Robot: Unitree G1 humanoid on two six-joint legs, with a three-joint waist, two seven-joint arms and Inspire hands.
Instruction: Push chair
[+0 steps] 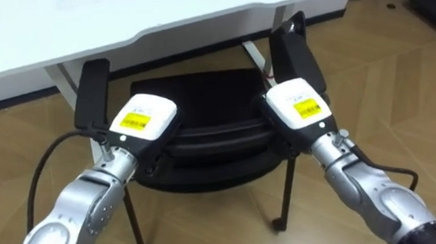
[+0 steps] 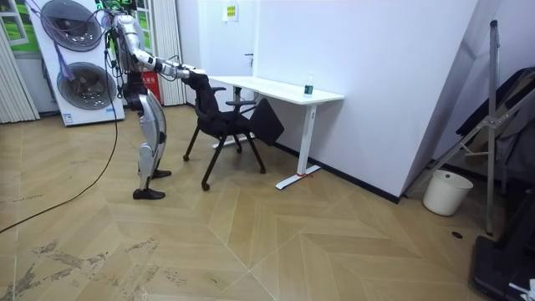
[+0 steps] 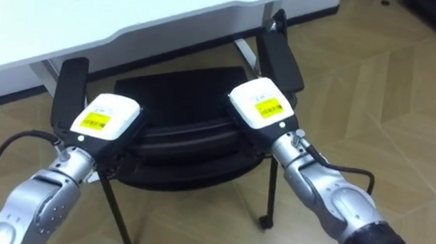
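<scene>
Eye views: the left robot hand [image 1: 142,121] and right robot hand [image 1: 300,107] lie on the backrest of the black padded office chair [image 1: 201,100]. Whether either is open or closed cannot be told. The seat sits near the white flat-topped bench's [image 1: 156,11] front edge.

Room view: the robot stands behind the chair [image 2: 221,121], with open wooden parquet floor [image 2: 292,242] around it.

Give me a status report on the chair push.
Left hand and right hand on backrest. Black chair faces white desk, close. Nothing seen in between.
</scene>
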